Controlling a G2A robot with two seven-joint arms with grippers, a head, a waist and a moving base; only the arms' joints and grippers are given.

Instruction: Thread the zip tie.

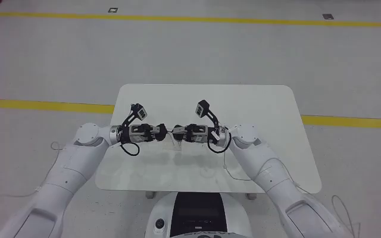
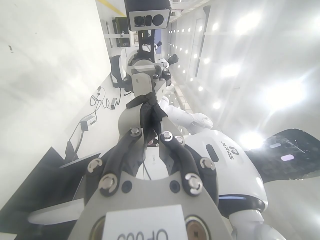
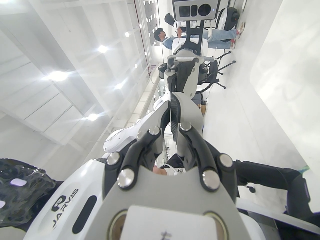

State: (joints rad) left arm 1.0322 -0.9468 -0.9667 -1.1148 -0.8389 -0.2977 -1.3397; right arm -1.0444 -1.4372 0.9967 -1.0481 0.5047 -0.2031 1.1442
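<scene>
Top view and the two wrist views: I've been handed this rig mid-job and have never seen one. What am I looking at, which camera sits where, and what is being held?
This is a two-armed robot working at a white table. The top view looks down from a camera above the arms. In it, both arms reach inward and their grippers meet tip to tip above the middle of the table.

Each wrist view comes from a camera on that arm's wrist, looking along its own gripper towards the other arm. The left gripper is in the foreground of the left wrist view. The right gripper is in the foreground of the right wrist view.

The right gripper is shut on a thin dark strip, the zip tie, which shows faintly between the grippers in the top view. I cannot tell whether the left gripper grips it too.
</scene>
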